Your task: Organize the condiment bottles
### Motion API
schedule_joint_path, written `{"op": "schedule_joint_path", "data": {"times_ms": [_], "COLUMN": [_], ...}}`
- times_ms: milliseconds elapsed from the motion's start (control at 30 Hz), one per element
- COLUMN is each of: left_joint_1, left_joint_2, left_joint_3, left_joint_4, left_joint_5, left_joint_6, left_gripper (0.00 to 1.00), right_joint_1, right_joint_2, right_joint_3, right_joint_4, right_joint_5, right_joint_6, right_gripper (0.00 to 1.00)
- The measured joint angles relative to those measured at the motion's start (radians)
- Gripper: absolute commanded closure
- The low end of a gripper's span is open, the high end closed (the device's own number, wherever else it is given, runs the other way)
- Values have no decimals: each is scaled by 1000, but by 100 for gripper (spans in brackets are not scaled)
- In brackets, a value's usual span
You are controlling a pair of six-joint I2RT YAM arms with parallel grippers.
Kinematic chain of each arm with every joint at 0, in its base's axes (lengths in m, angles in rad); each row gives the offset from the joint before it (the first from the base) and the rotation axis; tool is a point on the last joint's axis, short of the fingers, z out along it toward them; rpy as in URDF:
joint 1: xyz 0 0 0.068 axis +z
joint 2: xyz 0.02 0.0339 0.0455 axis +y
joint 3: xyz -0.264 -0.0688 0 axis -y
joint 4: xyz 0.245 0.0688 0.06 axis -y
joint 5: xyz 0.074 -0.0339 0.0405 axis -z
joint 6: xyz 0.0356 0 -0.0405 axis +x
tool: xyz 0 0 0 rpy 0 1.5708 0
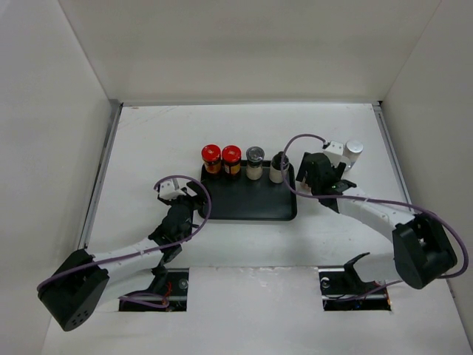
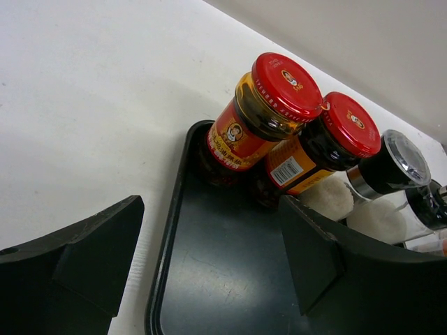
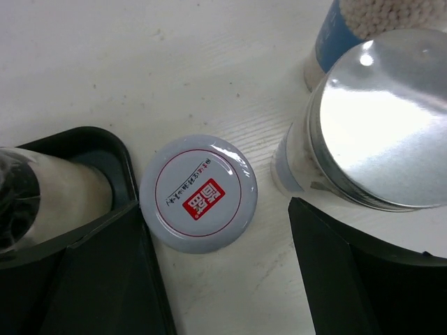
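Note:
Two red-lidded dark jars (image 1: 211, 157) (image 1: 231, 157), a grey-lidded jar (image 1: 255, 161) and a black-knobbed bottle (image 1: 278, 166) stand in a row along the back of the black tray (image 1: 247, 201). My left gripper (image 1: 191, 198) is open and empty, straddling the tray's left rim (image 2: 167, 265); the red-lidded jars (image 2: 269, 105) (image 2: 328, 139) stand ahead of it. My right gripper (image 1: 329, 177) is open just right of the tray, above a red-labelled white-lidded jar (image 3: 198, 192) standing on the table. A silver-topped white shaker (image 3: 380, 118) stands by its right finger (image 3: 363, 272).
A second white and blue shaker (image 3: 342, 31) stands behind the silver-topped one. One shaker (image 1: 353, 151) shows in the top view beyond the right gripper. The tray's right corner (image 3: 105, 150) lies against the right gripper's left finger. White walls enclose the table on three sides.

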Motion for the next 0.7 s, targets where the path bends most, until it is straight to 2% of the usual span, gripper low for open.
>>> {"op": "schedule_joint_path", "data": {"times_ms": [133, 233, 333, 433, 533, 700], "left_joint_1": [0, 0, 0, 0, 0, 0], "left_joint_2": [3, 3, 3, 3, -2, 12], "left_joint_3": [0, 0, 0, 0, 0, 0], "left_joint_4": [1, 0, 0, 0, 0, 2], "left_joint_5": [2, 5, 5, 6, 8, 10], "left_joint_6": [0, 0, -1, -2, -2, -3], "left_gripper": [22, 22, 22, 22, 22, 23], "right_joint_1": [-10, -25, -31, -30, -5, 122], "right_joint_2": [59, 100, 112, 99, 20, -150], "right_joint_3": [0, 7, 10, 9, 1, 17], "right_joint_4": [40, 80, 101, 92, 62, 17], "right_joint_5": [-16, -27, -27, -16, 19, 59], "right_joint_6": [-5, -20, -29, -50, -80, -104], "right_gripper": [17, 32, 43, 46, 46, 46]}}
